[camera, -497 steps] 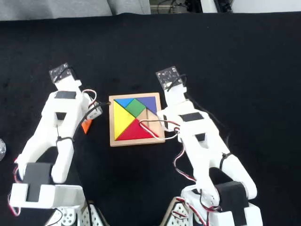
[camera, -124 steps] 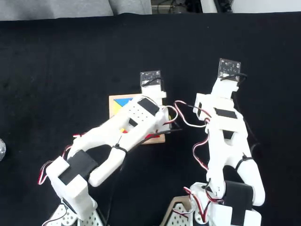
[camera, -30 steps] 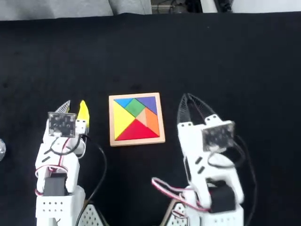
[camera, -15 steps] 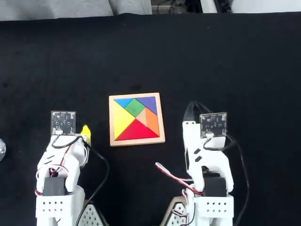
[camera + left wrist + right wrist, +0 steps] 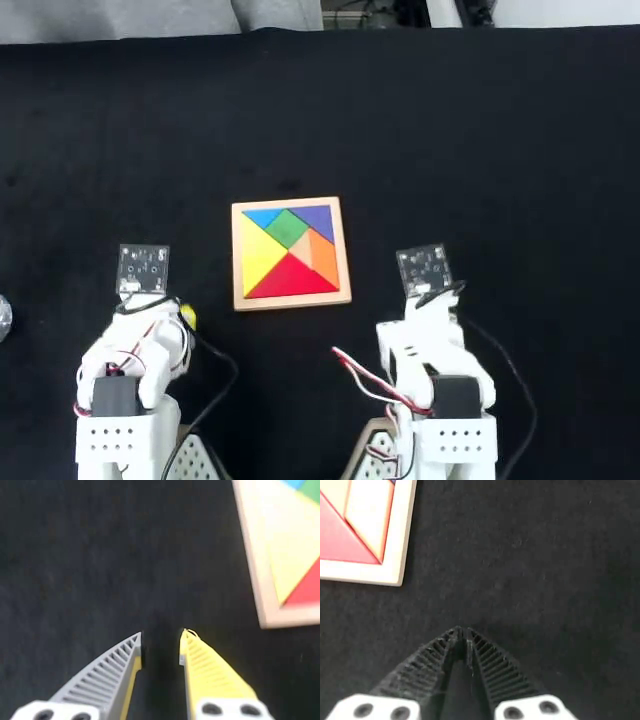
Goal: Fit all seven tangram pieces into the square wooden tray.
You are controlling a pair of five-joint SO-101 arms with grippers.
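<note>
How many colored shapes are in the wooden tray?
7: blue triangle, green square and purple piece at the far edge, yellow triangle left, red triangle near, orange parallelogram right, tan triangle in the middle.

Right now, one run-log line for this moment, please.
tray: tangram pieces inside | left gripper: slightly open, empty | right gripper: shut, empty

Setting: robotics laboratory bench. Indicators:
- Table draped in black cloth.
- Two small white arms, the left arm and the right arm, mounted at the 6 o'clock edge with exposed wires.
- Grey fabric at 11 o'clock.
- Cable clutter at 12 o'clock.
</note>
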